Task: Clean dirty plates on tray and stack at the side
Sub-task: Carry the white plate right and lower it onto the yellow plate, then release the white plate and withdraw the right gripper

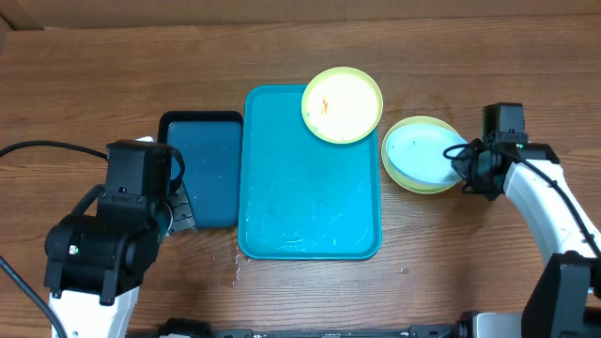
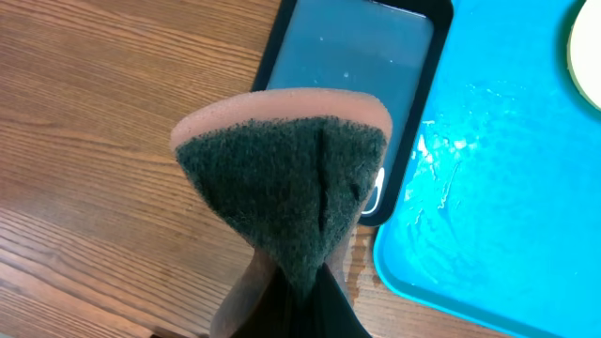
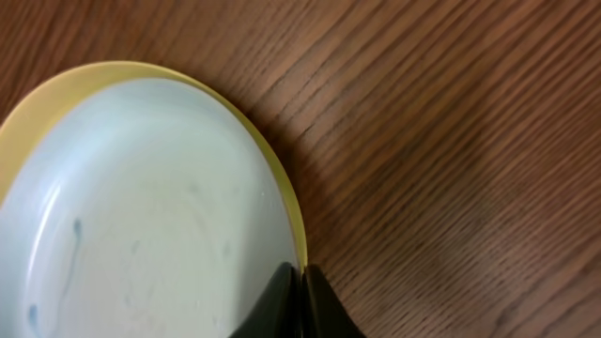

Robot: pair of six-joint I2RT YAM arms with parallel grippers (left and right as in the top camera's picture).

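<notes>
A lime-green plate (image 1: 342,103) with an orange smear lies on the far right corner of the turquoise tray (image 1: 310,202), overhanging its rim. To the right of the tray, on the table, a light-blue plate (image 1: 423,150) (image 3: 141,207) is held tilted over another lime-green plate (image 1: 395,175) (image 3: 56,94). My right gripper (image 1: 463,160) (image 3: 302,277) is shut on the right rim of the light-blue plate. My left gripper (image 1: 178,211) (image 2: 300,282) hovers by the tray's left side, shut on a sponge (image 2: 282,178) with its dark green scouring face toward the camera.
A smaller dark-blue tray (image 1: 202,169) (image 2: 357,66) with a black rim lies against the left side of the turquoise tray (image 2: 507,188), which looks wet. Water drops (image 1: 235,272) lie on the wood by its near left corner.
</notes>
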